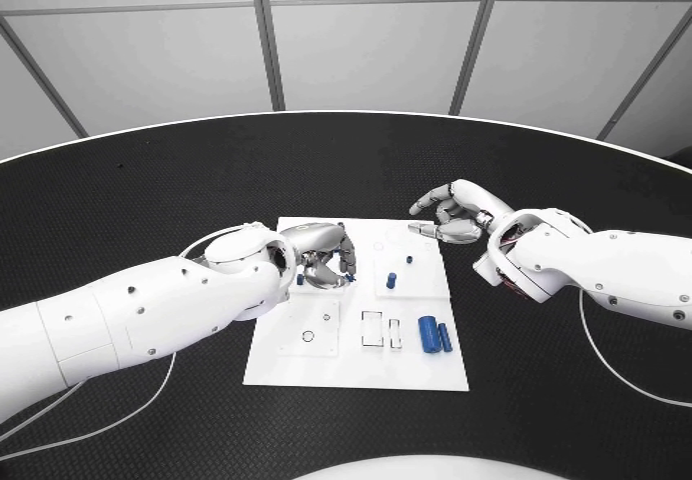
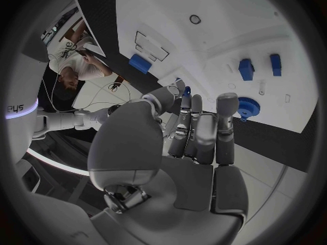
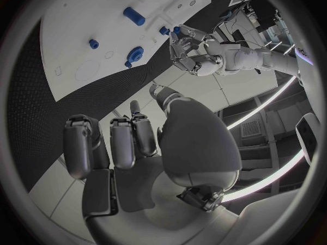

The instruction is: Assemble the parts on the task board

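The black table [image 1: 173, 190] carries the white task board [image 1: 361, 372] at its middle. The left hand [image 1: 320, 255] hangs over the board's far left part, fingers curled together near a small blue part [image 2: 186, 90]; whether they pinch it is unclear. The right hand [image 1: 454, 215] sits at the board's far right corner, fingers loosely curled, holding nothing. 2 blue cylinders [image 1: 434, 334] lie side by side near the board's right edge. 1 blue peg [image 1: 391, 279] stands mid-board.

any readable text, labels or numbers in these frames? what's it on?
"ys": end of a cut-off word, on a white robot part at the rim of the left wrist view.
The task board has outlines and circles, no print I can read.
Nothing readable on either hand or the blue parts.
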`<control>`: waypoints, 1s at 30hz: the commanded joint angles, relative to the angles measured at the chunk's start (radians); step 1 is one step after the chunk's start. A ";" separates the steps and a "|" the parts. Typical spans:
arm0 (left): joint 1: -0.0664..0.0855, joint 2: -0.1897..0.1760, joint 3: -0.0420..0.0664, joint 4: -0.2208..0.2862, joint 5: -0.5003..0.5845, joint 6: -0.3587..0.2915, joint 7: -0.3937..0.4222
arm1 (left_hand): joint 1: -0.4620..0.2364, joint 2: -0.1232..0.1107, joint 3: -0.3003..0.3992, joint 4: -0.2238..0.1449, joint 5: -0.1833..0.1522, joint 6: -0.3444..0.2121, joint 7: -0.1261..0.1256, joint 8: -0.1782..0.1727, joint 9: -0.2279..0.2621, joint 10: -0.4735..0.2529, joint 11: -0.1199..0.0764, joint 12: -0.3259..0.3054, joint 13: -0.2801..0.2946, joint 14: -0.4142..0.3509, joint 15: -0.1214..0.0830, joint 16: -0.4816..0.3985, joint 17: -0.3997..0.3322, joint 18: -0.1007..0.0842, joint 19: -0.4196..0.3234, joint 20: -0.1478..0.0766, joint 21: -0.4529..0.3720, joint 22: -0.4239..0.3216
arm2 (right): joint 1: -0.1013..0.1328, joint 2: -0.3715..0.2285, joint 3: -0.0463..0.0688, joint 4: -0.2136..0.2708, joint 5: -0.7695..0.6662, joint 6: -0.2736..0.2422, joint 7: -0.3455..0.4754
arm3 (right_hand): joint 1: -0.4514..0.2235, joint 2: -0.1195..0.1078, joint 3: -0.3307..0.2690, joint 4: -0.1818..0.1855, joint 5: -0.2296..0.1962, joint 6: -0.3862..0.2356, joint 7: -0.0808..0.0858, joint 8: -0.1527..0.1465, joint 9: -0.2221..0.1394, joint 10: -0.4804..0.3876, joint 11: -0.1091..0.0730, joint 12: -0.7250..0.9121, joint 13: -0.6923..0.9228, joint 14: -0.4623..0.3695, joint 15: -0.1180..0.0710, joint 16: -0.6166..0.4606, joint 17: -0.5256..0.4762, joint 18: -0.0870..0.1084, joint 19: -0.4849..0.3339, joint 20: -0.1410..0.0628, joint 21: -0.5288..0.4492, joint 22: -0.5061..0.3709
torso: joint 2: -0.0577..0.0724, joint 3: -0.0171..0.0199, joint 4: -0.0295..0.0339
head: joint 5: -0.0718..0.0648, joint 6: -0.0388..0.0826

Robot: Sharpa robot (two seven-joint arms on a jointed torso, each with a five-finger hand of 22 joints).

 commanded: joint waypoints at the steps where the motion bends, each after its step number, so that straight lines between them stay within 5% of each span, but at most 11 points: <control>1: 0.004 -0.010 0.012 0.001 0.015 0.003 -0.003 | -0.009 0.001 0.003 0.006 -0.004 0.006 0.002 0.000 0.002 0.006 -0.001 -0.002 -0.001 0.005 0.001 0.006 -0.001 -0.020 0.009 0.000 0.005 0.000 | 0.000 0.000 0.000 -0.001 0.000 0.000 0.000 | 0.002 0.001 0.006 0.001 0.004 0.004 -0.001 0.003 -0.001 0.006 0.000 0.004 0.080 0.059 -0.007 0.000 0.071 0.016 0.050 -0.006 -0.004 0.166 | 0.001 0.0005 0.0000 | 0.004 0.005; 4: 0.010 -0.024 0.026 -0.002 0.049 0.008 -0.007 | -0.012 0.000 0.001 0.009 -0.004 0.006 0.001 0.000 0.002 0.005 -0.001 -0.002 -0.001 0.004 0.001 0.006 -0.005 -0.019 0.008 0.000 0.003 -0.002 | 0.000 0.001 0.000 -0.003 0.000 0.000 0.001 | 0.002 0.001 0.006 0.001 0.004 0.004 -0.001 0.003 -0.001 0.006 0.000 0.004 0.080 0.059 -0.007 0.000 0.071 0.016 0.050 -0.006 -0.004 0.166 | 0.001 0.0007 -0.0008 | 0.008 -0.003; 5: 0.011 -0.027 0.029 -0.005 0.056 0.009 -0.008 | -0.013 0.000 0.000 0.010 -0.004 0.006 0.001 0.000 0.002 0.005 -0.001 -0.002 -0.001 0.005 0.001 0.006 -0.004 -0.019 0.008 0.000 0.003 -0.002 | 0.000 0.002 0.000 -0.003 0.000 0.000 0.001 | 0.002 0.001 0.006 0.001 0.004 0.004 -0.001 0.003 -0.001 0.006 0.000 0.004 0.080 0.059 -0.007 0.000 0.071 0.016 0.050 -0.006 -0.004 0.166 | 0.001 0.0010 -0.0010 | 0.011 0.008; 10: 0.018 -0.034 0.038 -0.038 0.107 0.014 -0.004 | -0.014 -0.001 -0.001 0.011 -0.004 0.006 0.001 0.000 0.002 0.004 -0.001 -0.002 -0.002 0.007 0.001 0.006 0.003 -0.020 0.010 -0.001 0.005 0.000 | 0.000 0.002 0.000 -0.004 0.000 0.000 0.001 | 0.002 0.001 0.006 0.001 0.004 0.004 -0.001 0.003 -0.001 0.006 0.000 0.004 0.080 0.059 -0.007 0.000 0.071 0.016 0.050 -0.006 -0.004 0.166 | 0.002 0.0016 -0.0015 | 0.016 0.013; 30: 0.018 0.012 0.042 -0.214 0.255 0.004 0.082 | -0.014 0.003 -0.002 0.015 -0.004 0.005 0.000 -0.002 0.002 0.003 -0.002 -0.002 -0.003 0.007 0.001 0.006 0.002 -0.019 0.008 -0.001 0.002 -0.004 | 0.000 0.003 0.000 -0.002 0.000 -0.001 0.001 | 0.002 0.001 0.006 0.001 0.004 0.004 -0.001 0.003 -0.001 0.006 0.000 0.004 0.080 0.059 -0.007 0.000 0.071 0.016 0.050 -0.006 -0.004 0.166 | 0.007 -0.0017 -0.0027 | 0.010 0.011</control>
